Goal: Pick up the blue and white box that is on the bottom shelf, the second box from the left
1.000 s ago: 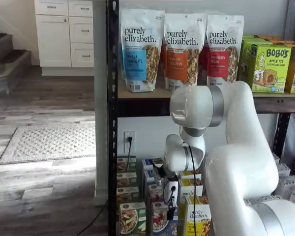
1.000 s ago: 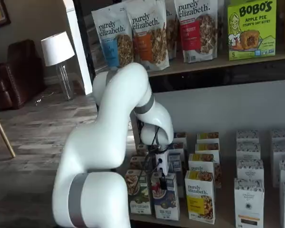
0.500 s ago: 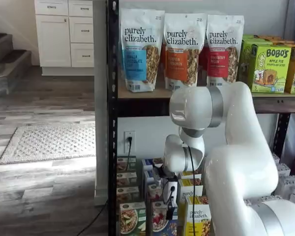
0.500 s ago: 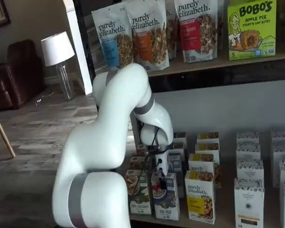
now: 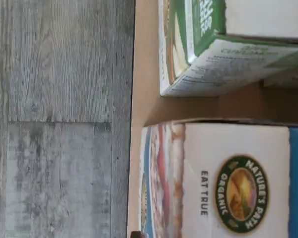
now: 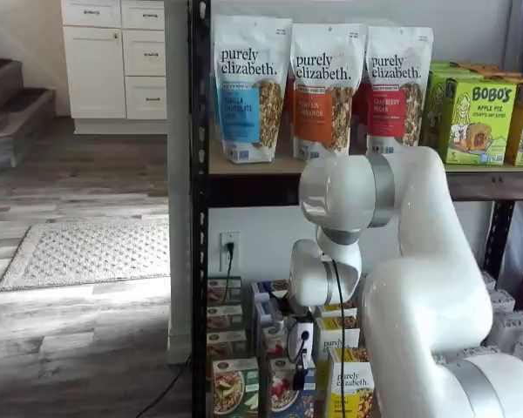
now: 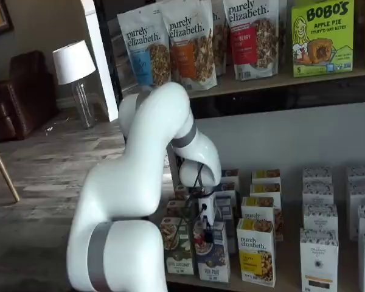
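Note:
The blue and white box (image 5: 228, 183) fills the wrist view close up, its white top showing a round Nature's Path logo. It stands at the front of the bottom shelf (image 5: 145, 104), beside a green-fronted carton (image 5: 213, 54). In both shelf views the gripper (image 6: 302, 370) (image 7: 203, 234) hangs straight down on the box (image 6: 283, 394) (image 7: 214, 258), its black fingers at the box's top. The fingers show no plain gap, and their grip on the box cannot be made out.
A yellow "purely elizabeth" carton (image 7: 255, 252) stands right of the box, with more carton rows behind and white cartons (image 7: 319, 249) further right. Granola bags (image 6: 248, 87) fill the wood tier above. The black rack post (image 6: 199, 261) stands at the left.
The arm has stayed almost in place. The box and its neighbours stand where they were.

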`<state>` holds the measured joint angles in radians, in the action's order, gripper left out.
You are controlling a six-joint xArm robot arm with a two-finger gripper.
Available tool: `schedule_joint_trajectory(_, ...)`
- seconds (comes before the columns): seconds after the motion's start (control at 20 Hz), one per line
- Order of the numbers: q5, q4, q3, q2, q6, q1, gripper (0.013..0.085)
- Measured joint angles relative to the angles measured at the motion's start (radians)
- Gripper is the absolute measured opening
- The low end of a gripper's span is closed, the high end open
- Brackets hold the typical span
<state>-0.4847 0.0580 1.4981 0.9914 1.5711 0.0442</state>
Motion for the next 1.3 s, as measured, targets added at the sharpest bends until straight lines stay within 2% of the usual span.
schedule_joint_trajectory(0.1,0.001,0.0,0.0,0.001,0.0,0.001,0.069)
schedule_joint_trajectory(0.15,0.001,0.002,0.0,0.002,0.001,0.001,0.065)
schedule_joint_trajectory(0.4,0.007,0.003,0.0,0.003,-0.001,0.004,0.065)
schedule_joint_trajectory(0.45,0.007,0.003,0.0,0.003,-0.001,0.004,0.061)
schedule_joint_trajectory(0.6,0.006,0.006,-0.001,0.003,-0.001,0.006,0.057)
schedule_joint_trajectory(0.65,0.007,0.006,-0.002,0.002,0.0,0.006,0.053)
schedule_joint_trajectory(0.75,0.007,0.008,-0.003,0.001,0.001,0.006,0.053)
schedule_joint_trajectory(0.8,0.008,0.009,-0.004,0.0,0.002,0.006,0.049)
schedule_joint_trajectory(1.3,0.033,0.017,-0.042,-0.024,0.006,0.009,0.049)
